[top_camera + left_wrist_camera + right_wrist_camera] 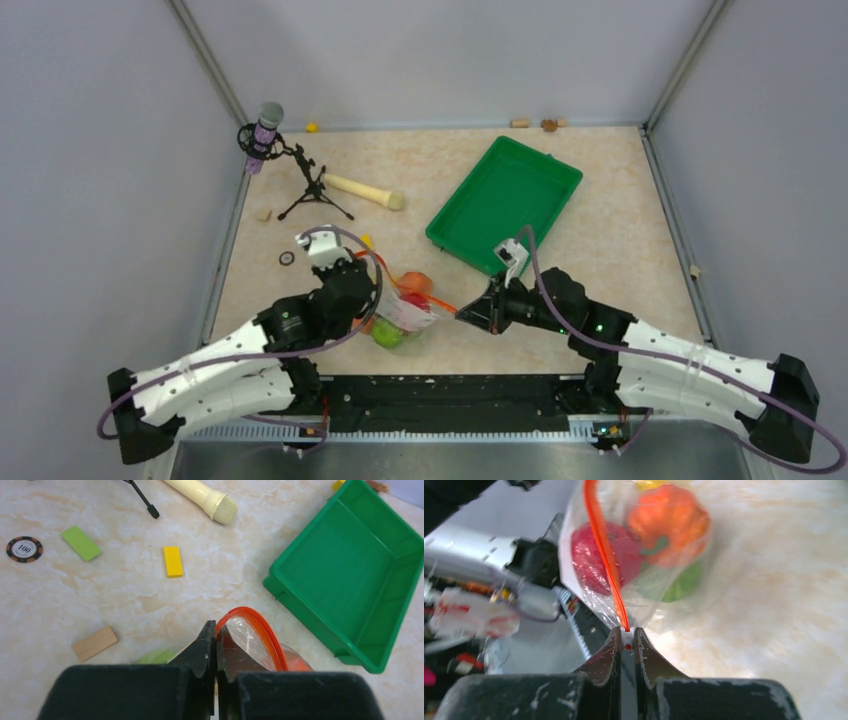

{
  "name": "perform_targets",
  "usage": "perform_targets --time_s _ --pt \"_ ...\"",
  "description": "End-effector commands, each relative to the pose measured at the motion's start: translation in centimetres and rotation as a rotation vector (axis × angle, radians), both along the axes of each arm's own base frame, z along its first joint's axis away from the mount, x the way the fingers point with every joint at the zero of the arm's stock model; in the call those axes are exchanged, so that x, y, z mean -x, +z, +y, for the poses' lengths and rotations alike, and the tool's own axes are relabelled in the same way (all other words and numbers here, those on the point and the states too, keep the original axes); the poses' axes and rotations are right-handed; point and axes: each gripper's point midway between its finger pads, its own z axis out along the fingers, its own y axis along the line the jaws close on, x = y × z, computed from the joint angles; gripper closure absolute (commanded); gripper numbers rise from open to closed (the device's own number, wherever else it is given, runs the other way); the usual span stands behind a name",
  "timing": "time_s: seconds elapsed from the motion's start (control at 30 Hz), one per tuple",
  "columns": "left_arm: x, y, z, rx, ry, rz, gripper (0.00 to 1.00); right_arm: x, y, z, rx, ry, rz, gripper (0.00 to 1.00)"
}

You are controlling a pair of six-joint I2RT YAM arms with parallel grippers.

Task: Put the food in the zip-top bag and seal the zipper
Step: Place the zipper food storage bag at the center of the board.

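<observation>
The left fingers [202, 650] are clenched on the left end of the zip-top bag [408, 312], which is stretched between both arms by the near edge of the worktop [600, 250]. Inside it are a red apple [591, 555], an orange pumpkin [669, 512] and a green fruit [679, 582], probably an apple. The right fingers [606, 655] pinch the right end of the zipper [604, 545]. Farther right lies the green tray [510, 195].

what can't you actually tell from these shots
Zipper sealed fully or not: right wrist view is blurred; in the left wrist view the left gripper covers its end.
How much food is in the bag: the left arm overlaps it in the top view; the right wrist view cuts it off at the top edge.
Small bits by the back wall: too small in the top view.
</observation>
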Motion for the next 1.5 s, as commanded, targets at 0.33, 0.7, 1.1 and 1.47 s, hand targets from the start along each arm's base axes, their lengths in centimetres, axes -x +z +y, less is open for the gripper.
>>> perform_targets --time_s 0.33,0.7,1.1,1.47 --pt "-6.2 -0.7 -9.5 -0.164 -0.237 0.155 0.21 -7.5 -7.4 -8.8 0.157 -0.649 0.109 1.0" --pt "-3.1 1.8 -7.5 0.028 -0.292 0.036 0.03 -2.3 -12.0 -4.6 0.223 -0.223 0.171 1.0" --pt "-1.9 0.2 -3.7 0.037 -0.178 0.051 0.03 4.1 -9.9 2.6 0.141 0.246 0.092 1.0" --pt "-1.2 0.1 -1.6 0.065 -0.124 0.019 0.03 2.2 -7.4 0.4 0.185 0.109 0.018 0.6"
